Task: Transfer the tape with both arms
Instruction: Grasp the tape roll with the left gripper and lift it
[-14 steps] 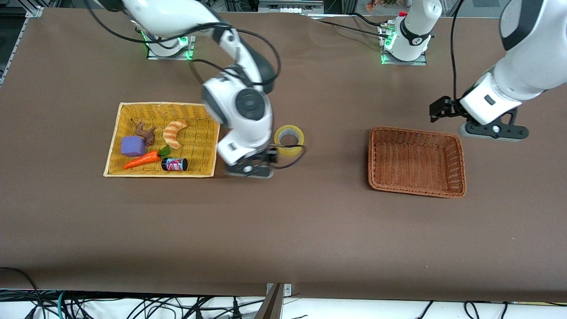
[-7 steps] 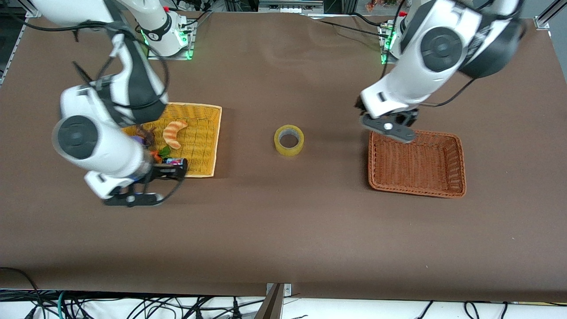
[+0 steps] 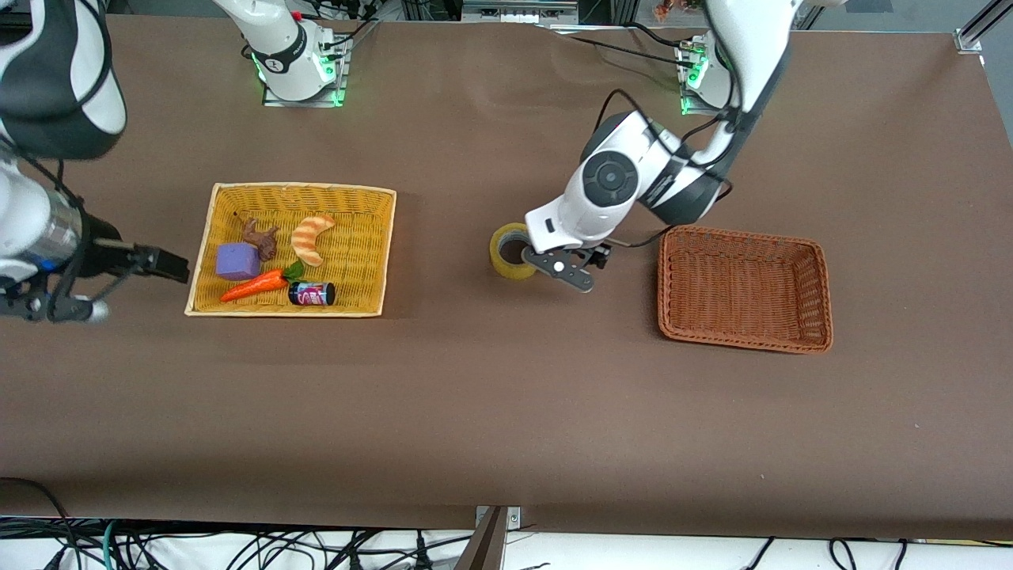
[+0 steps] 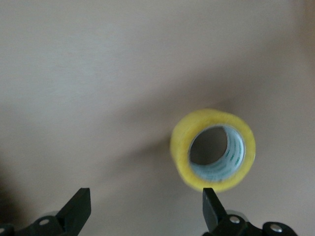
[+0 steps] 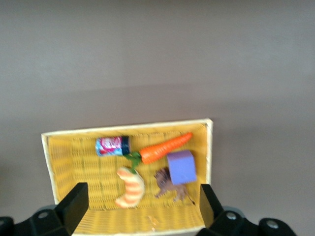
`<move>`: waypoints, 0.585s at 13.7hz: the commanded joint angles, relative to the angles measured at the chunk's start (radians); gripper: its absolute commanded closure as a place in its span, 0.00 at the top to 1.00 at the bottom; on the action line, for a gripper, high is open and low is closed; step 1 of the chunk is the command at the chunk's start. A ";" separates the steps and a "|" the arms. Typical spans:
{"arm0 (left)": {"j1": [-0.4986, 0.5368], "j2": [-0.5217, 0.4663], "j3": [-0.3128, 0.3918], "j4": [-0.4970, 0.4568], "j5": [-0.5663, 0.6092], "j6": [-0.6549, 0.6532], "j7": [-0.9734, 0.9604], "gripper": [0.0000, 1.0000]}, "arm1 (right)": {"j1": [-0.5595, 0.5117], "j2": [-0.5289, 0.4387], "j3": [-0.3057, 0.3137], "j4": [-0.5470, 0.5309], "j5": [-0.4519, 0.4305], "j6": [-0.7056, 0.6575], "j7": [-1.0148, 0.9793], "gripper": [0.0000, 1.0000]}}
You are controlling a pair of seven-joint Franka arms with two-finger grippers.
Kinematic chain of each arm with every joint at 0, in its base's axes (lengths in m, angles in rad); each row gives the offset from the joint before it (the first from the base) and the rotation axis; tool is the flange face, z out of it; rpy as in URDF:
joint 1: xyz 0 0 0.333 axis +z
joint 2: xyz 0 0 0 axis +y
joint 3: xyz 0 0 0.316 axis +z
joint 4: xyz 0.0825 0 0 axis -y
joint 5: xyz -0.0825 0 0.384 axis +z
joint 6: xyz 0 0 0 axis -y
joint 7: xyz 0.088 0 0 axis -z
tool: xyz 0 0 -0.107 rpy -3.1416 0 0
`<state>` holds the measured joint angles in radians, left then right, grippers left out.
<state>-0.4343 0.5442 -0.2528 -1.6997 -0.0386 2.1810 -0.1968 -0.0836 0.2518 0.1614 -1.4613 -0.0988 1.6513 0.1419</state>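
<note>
Tape (image 3: 512, 252) lies flat on the bare table between the yellow basket (image 3: 372, 252) and the brown basket (image 3: 744, 340), hole upward. The left gripper (image 3: 571, 271), fingers apart and empty, hangs just beside it, toward the brown basket, so it is far nearer. The right gripper (image 3: 162, 264), fingers also apart, is moving away past the yellow basket.

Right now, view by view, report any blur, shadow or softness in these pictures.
Front view: sharp, with soft shadows beside the yellow wicker tray and brown wicker basket. Left wrist view: the yellowish ring-shaped tape roll looks soft, a dim shadow streak crossing the table. Right wrist view: slightly soft, tray contents still recognisable.
</note>
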 commanded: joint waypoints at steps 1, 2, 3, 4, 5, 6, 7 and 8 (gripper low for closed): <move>-0.046 0.080 0.009 0.019 0.006 0.084 -0.036 1.00 | -0.083 -0.161 0.010 -0.169 -0.036 0.045 -0.250 1.00; -0.066 0.110 0.010 0.014 0.006 0.127 -0.039 1.00 | -0.114 -0.201 0.004 -0.181 -0.035 0.029 -0.292 1.00; -0.075 0.131 0.010 0.012 0.006 0.147 -0.041 1.00 | -0.122 -0.245 -0.002 -0.204 -0.033 0.015 -0.286 1.00; -0.081 0.138 0.010 0.011 0.006 0.149 -0.041 1.00 | -0.125 -0.281 -0.011 -0.232 -0.030 0.019 -0.275 1.00; -0.089 0.144 0.013 0.008 0.029 0.149 -0.041 1.00 | -0.125 -0.292 -0.013 -0.244 -0.029 0.042 -0.239 1.00; -0.090 0.158 0.012 0.008 0.101 0.149 -0.044 0.98 | -0.125 -0.287 -0.013 -0.254 -0.029 0.088 -0.179 1.00; -0.092 0.174 0.010 0.011 0.161 0.149 -0.047 0.83 | -0.125 -0.289 -0.011 -0.270 -0.027 0.113 -0.132 1.00; -0.099 0.181 0.007 0.011 0.177 0.149 -0.052 0.52 | -0.125 -0.293 -0.007 -0.277 -0.027 0.116 -0.098 1.00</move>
<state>-0.5157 0.7092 -0.2511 -1.7013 0.0778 2.3264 -0.2311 -0.2051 -0.0172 0.1436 -1.6827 -0.1278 1.7219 -0.0276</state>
